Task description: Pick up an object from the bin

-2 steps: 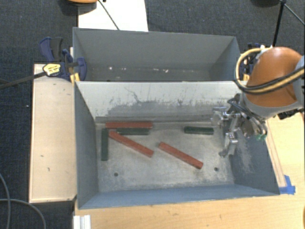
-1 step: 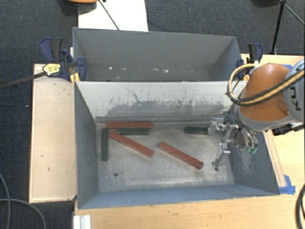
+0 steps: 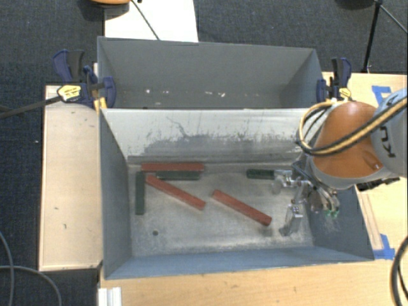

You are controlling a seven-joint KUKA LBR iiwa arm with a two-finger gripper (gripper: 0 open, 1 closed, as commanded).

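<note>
My gripper (image 3: 291, 225) hangs low at the right end of the bin floor, close to the right wall. Its metal fingers point down near the floor, with nothing seen between them. A red-brown stick (image 3: 240, 207) lies slanted just left of the fingers, its right end nearest them. A short dark green block (image 3: 260, 174) rests by the back wall, up and left of the gripper.
Further left lie another slanted red-brown stick (image 3: 175, 192), a red-brown stick (image 3: 172, 167) along the back wall and an upright dark green stick (image 3: 139, 192) near the left wall. The sloped right wall is tight against the gripper.
</note>
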